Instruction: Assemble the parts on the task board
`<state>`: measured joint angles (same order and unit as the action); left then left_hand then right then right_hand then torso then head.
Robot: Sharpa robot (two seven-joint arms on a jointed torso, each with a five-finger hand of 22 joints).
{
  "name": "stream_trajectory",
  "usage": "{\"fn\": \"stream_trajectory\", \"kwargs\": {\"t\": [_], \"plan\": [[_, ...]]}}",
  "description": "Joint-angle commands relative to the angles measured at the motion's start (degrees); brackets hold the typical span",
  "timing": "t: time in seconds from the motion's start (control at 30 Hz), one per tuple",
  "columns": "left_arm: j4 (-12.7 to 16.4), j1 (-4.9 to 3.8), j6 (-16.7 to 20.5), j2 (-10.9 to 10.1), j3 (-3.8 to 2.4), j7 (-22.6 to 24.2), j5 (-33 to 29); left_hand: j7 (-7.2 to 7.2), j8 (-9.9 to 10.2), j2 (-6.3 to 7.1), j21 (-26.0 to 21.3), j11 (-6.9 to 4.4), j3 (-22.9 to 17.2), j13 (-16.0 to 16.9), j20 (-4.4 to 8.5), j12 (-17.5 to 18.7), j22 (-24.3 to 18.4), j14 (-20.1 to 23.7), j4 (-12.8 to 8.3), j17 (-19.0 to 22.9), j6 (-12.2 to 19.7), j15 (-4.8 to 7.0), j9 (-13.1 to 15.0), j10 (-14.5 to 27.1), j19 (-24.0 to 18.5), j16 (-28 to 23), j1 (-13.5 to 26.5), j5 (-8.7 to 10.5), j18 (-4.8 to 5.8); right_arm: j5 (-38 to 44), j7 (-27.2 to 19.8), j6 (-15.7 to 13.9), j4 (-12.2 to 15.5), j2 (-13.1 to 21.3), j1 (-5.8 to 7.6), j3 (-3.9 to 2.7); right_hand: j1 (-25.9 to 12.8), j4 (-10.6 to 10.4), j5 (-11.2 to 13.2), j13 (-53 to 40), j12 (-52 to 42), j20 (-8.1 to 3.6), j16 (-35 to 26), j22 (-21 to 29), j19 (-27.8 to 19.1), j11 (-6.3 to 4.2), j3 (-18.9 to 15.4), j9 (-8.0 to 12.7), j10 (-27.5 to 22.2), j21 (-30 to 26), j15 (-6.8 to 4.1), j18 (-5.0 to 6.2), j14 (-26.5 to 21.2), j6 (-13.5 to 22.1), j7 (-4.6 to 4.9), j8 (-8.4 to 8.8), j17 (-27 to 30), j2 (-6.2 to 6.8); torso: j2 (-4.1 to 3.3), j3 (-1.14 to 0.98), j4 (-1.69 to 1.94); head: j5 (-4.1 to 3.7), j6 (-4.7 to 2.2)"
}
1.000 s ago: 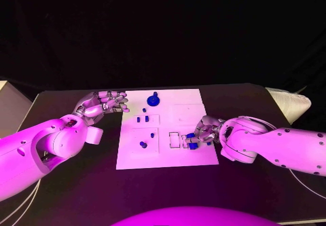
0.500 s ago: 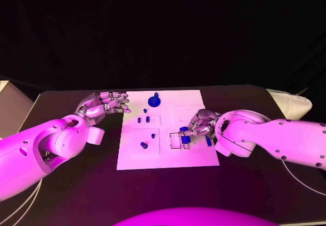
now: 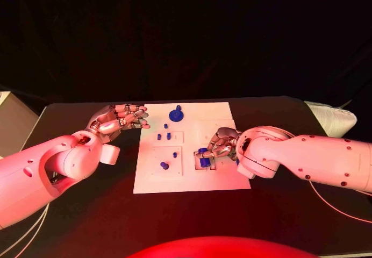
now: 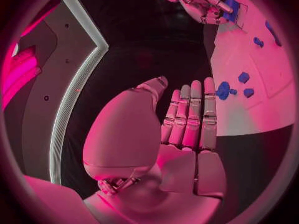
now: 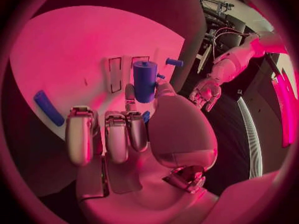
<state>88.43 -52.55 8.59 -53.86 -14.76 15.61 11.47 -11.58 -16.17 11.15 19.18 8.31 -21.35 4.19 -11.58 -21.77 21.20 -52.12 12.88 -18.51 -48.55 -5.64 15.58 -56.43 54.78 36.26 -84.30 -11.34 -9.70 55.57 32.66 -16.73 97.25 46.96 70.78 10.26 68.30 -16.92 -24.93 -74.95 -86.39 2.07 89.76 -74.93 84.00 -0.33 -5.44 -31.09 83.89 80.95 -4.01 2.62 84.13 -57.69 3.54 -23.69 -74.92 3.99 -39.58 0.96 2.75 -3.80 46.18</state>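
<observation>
Over the white task board, near its right side, the right robot hand holds a blue part shaped like a small can. Its thumb and one finger pinch the part, which is on its side with a small knob on one end. From the right wrist camera the same blue part sits just above two thin slots cut in the board. I cannot tell whether the part touches the board or hangs a little above it.

Beside the board's far left corner is the left robot hand. It holds nothing. From its own wrist camera its fingers lie straight, side by side, with the thumb apart from them.

More blue pieces are on the board. A bigger round piece stands near the far edge. Two short pegs stand side by side in a square on the left part of the board. Closer to the robot, one more blue piece lies in a lower square, with a tiny one just beyond it. The right wrist camera also shows a long blue bar lying flat on the board, well apart from the held part.

The board rests in the middle of the dark surface.
</observation>
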Motion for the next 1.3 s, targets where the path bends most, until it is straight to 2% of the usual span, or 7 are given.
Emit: {"fn": "stream_trajectory", "kwargs": {"t": [0.03,0.47,0.6,0.73,0.83,0.97,1.3], "plan": [[0.15,-0.01,-0.65,0.07,-0.04,0.20,-0.44,0.03,-0.19,0.03,-0.24,0.04,-0.07,-0.05,-0.07,0.13,-0.07,-0.18,0.35,-0.07,-0.39,-0.09,0.01,-0.16,0.30,-0.36,-0.04,-0.28,-0.62,2.49,0.20,2.29,-0.36,-0.36,-0.10,0.06,-0.65,0.09,0.45,-12.19,0.26,-0.32,0.24,-11.24,3.96,-0.23,-0.37,-0.07,3.92,-0.20,-0.21,-0.80,5.87,-0.38,0.15,-0.07,-15.08,0.15,-0.06,-0.01,-0.03,0.11,0.05],[0.30,-0.01,-0.63,-0.08,-0.04,0.11,-0.46,0.01,-0.17,0.08,-0.35,0.07,-0.06,-0.10,-0.10,0.31,-0.14,-0.08,0.45,-0.10,-0.39,-0.14,-0.01,-0.18,0.27,-0.47,-0.03,-0.27,-0.60,5.47,0.65,2.81,-1.46,-1.46,-0.62,0.33,-1.78,0.09,3.37,-11.95,0.67,-0.25,0.24,-11.27,3.90,-0.20,-1.31,-0.37,3.72,-0.36,-0.18,-0.77,5.87,-0.31,0.17,-0.28,-15.08,0.23,-0.03,-0.03,0.04,0.26,0.30],[0.34,-0.01,-0.57,-0.15,-0.04,0.08,-0.48,0.01,-0.17,0.08,-0.35,0.07,-0.06,-0.10,-0.10,0.31,-0.14,-0.08,0.45,-0.10,-0.39,-0.14,-0.01,-0.18,0.27,-0.47,-0.03,-0.27,-0.60,6.25,0.76,2.83,-1.84,-1.57,-0.68,0.35,-2.41,0.06,5.35,-11.81,0.92,-0.23,0.23,-11.25,3.86,-0.18,-1.92,-0.60,3.61,-0.54,-0.16,-0.74,5.87,-0.24,0.18,-0.45,-15.05,0.33,-0.02,0.01,0.00,0.31,0.31],[0.39,-0.01,-0.57,-0.21,-0.04,0.03,-0.49,0.01,-0.17,0.08,-0.35,0.07,-0.06,-0.10,-0.10,0.31,-0.14,-0.08,0.45,-0.10,-0.39,-0.14,-0.01,-0.18,0.27,-0.47,-0.03,-0.27,-0.60,6.86,0.80,2.90,-2.08,-1.67,-0.74,0.36,-3.51,0.02,8.50,-11.69,1.14,-0.21,0.21,-11.25,3.83,-0.17,-2.63,-0.90,3.52,-0.68,-0.15,-0.72,5.85,-0.16,0.18,-0.69,-14.99,0.84,-0.07,-0.02,0.00,0.41,0.35],[0.42,-0.01,-0.55,-0.24,-0.04,-0.04,-0.50,-0.01,-0.16,0.08,-0.42,0.09,-0.07,-0.13,-0.11,0.42,-0.18,-0.04,0.53,-0.13,-0.40,-0.16,-0.02,-0.23,0.27,-0.53,-0.01,-0.27,-0.60,7.08,0.80,3.00,-2.22,-1.79,-0.84,0.37,-4.35,-0.04,9.67,-11.55,1.36,-0.20,0.19,-11.24,3.81,-0.16,-2.93,-1.07,3.41,-0.81,-0.13,-0.70,5.84,-0.06,0.20,-0.80,-14.96,1.41,-0.09,-0.04,0.02,0.40,0.38],[0.45,-0.01,-0.50,-0.29,-0.04,-0.11,-0.50,-0.02,-0.15,0.09,-0.44,0.10,-0.06,-0.13,-0.11,0.45,-0.19,-0.04,0.55,-0.14,-0.39,-0.16,-0.02,-0.23,0.27,-0.54,-0.01,-0.26,-0.59,7.36,0.76,3.38,-2.29,-1.89,-0.99,0.38,-6.61,-0.13,11.18,-11.35,1.71,-0.16,0.20,-11.19,3.75,-0.12,-3.30,-1.36,3.24,-1.11,-0.10,-0.65,5.84,0.15,0.25,-0.99,-14.96,3.64,-0.05,-0.05,0.01,0.52,0.50],[0.46,-0.01,-0.44,-0.33,-0.04,-0.18,-0.50,-0.04,-0.14,0.10,-0.46,0.11,-0.06,-0.15,-0.12,0.49,-0.20,-0.03,0.57,-0.15,-0.37,-0.17,-0.03,-0.23,0.27,-0.56,-0.01,-0.25,-0.60,9.00,0.49,2.06,-1.35,-1.63,-1.32,0.38,-9.98,-0.24,14.24,-11.15,2.10,-0.11,0.24,-11.22,3.74,-0.04,-3.92,-1.77,3.04,-1.26,-0.04,-0.64,5.87,0.52,0.32,-1.22,-15.08,6.01,-0.04,-0.06,0.00,0.54,0.52]]}}
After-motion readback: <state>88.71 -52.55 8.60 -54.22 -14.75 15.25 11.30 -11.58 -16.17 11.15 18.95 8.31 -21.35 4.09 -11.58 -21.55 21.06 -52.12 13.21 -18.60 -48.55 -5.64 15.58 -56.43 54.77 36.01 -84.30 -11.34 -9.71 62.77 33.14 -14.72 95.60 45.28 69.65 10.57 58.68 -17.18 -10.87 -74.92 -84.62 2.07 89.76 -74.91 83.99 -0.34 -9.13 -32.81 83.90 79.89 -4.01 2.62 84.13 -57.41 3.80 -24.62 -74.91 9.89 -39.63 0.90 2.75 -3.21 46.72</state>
